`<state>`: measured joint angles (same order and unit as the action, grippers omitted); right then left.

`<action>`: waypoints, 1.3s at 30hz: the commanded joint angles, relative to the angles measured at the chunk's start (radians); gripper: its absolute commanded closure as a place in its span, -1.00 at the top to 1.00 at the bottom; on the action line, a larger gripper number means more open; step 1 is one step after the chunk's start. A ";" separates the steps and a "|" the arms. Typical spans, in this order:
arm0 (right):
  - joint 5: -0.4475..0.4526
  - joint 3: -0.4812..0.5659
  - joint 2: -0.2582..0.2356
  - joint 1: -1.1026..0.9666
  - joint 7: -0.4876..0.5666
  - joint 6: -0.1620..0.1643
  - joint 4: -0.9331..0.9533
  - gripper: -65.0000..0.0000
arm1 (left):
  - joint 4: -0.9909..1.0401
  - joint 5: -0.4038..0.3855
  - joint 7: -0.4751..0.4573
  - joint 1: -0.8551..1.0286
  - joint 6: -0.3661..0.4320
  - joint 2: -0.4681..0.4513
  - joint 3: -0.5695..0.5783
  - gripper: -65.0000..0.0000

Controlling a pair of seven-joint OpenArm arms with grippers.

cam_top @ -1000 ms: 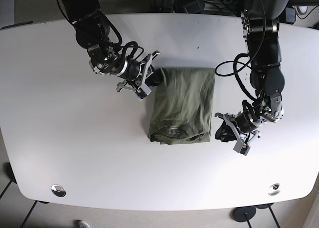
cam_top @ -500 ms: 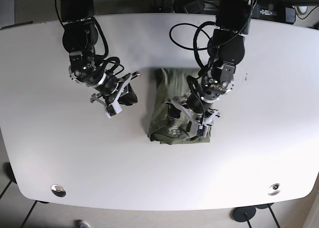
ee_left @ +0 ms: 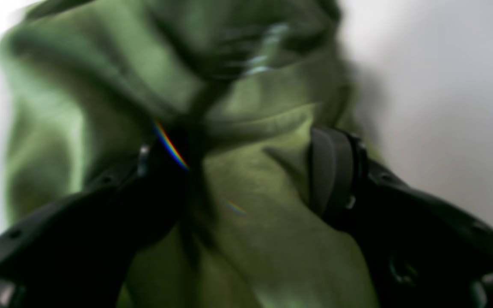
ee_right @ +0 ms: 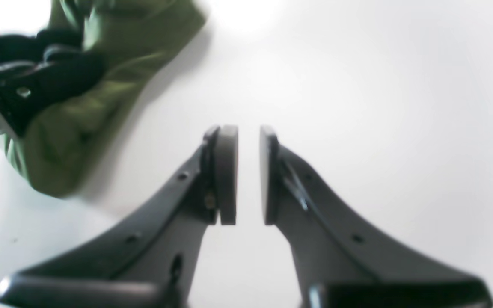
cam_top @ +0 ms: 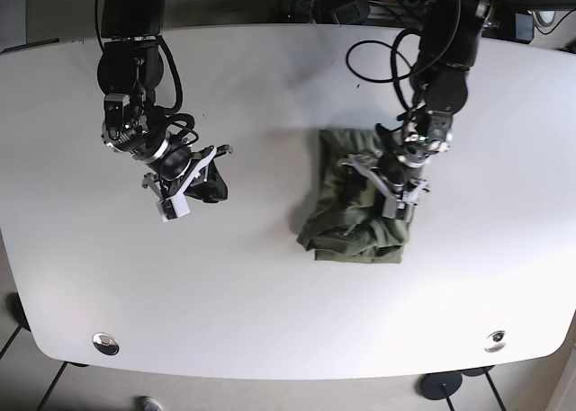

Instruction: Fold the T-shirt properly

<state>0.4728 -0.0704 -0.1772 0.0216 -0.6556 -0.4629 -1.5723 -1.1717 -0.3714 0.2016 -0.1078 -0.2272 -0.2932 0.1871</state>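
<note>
We see the green T-shirt (cam_top: 355, 200) bunched on the white counter (cam_top: 270, 303), right of centre. Our left hand (cam_top: 385, 184) presses into it, fingers spread with cloth between them, not pinched. Our right hand (cam_top: 193, 184) hovers well apart, pads nearly together, grasping nothing.

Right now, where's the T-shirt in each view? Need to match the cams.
Base: T-shirt sits right of centre on the white table, left gripper on top of it.
Left wrist: T-shirt fills the frame, blurred, cloth between the open fingers.
Right wrist: T-shirt top left, right gripper well clear of it.
Shared landmark: the left gripper on the cloth.
</note>
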 commanded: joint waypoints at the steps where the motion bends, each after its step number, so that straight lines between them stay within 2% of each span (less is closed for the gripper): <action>1: 0.045 -0.006 -0.029 0.016 0.026 0.000 -0.026 -0.76 | 0.023 0.033 0.161 0.023 -0.011 -0.093 -0.048 0.23; 3: 0.074 -0.006 -0.037 0.015 0.026 0.003 -0.026 -0.76 | 0.028 0.035 0.218 0.024 -0.096 -0.202 -0.108 0.22; 6: 0.080 -0.006 -0.037 -0.004 0.026 0.005 -0.033 -0.76 | 0.100 0.035 0.232 0.026 -0.183 -0.317 -0.169 0.22; 8: 0.079 -0.006 -0.037 -0.030 0.026 0.005 -0.084 -0.76 | 0.224 0.033 0.227 0.024 -0.257 -0.412 -0.232 0.22; 10: 0.074 -0.006 -0.031 -0.050 0.026 0.006 -0.130 -0.76 | 0.332 0.033 0.174 0.024 -0.343 -0.487 -0.308 0.22; 12: 0.076 -0.006 -0.029 -0.071 0.026 0.006 -0.156 -0.76 | 0.450 0.033 0.085 0.024 -0.401 -0.545 -0.334 0.22; 16: 0.073 -0.006 -0.029 -0.117 0.026 0.006 -0.227 -0.76 | 0.677 0.033 -0.149 0.024 -0.463 -0.656 -0.334 0.22; 19: 0.074 -0.001 -0.026 -0.142 0.029 0.006 -0.241 -0.76 | 0.651 0.025 -0.176 0.021 -0.471 -0.688 -0.338 0.22; 21: 0.073 0.001 -0.020 -0.151 0.029 0.008 -0.250 -0.76 | 0.502 0.025 -0.172 0.026 -0.471 -0.683 -0.354 0.22; 22: 0.073 -0.006 -0.012 -0.160 0.032 0.008 -0.251 -0.76 | 0.431 0.025 -0.130 0.047 -0.471 -0.677 -0.384 0.22; 25: 0.070 -0.006 -0.028 -0.156 0.033 0.008 -0.251 -0.76 | 0.190 0.033 -0.003 0.056 -0.471 -0.582 -0.510 0.22; 26: 0.070 -0.006 -0.029 -0.154 0.035 0.010 -0.251 -0.76 | 0.083 0.033 0.054 0.058 -0.471 -0.538 -0.525 0.22; 28: 0.048 -0.021 -0.031 -0.145 0.044 0.010 -0.251 -0.76 | -0.049 0.033 0.106 0.063 -0.471 -0.475 -0.527 0.22; 30: -0.039 -0.045 -0.018 -0.142 0.063 0.010 -0.250 -0.76 | -0.159 0.035 0.140 0.063 -0.471 -0.392 -0.527 0.22; 31: -0.121 -0.050 -0.002 -0.140 0.073 0.010 -0.248 -0.76 | -0.235 0.051 0.170 0.064 -0.471 -0.324 -0.510 0.22; 35: -0.257 -0.076 0.035 -0.140 0.161 0.002 -0.244 -0.76 | -0.416 0.237 0.189 0.064 -0.459 -0.137 -0.400 0.22; 39: -0.285 -0.111 0.037 -0.150 0.251 0.002 -0.219 -0.76 | -0.535 0.417 0.187 0.133 -0.453 0.087 -0.354 0.22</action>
<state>0.1780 -0.1841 -0.1341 -0.1368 -0.4263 -0.4603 -1.7756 -1.6905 0.0589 0.4007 0.0387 -0.6895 -0.1867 -0.1608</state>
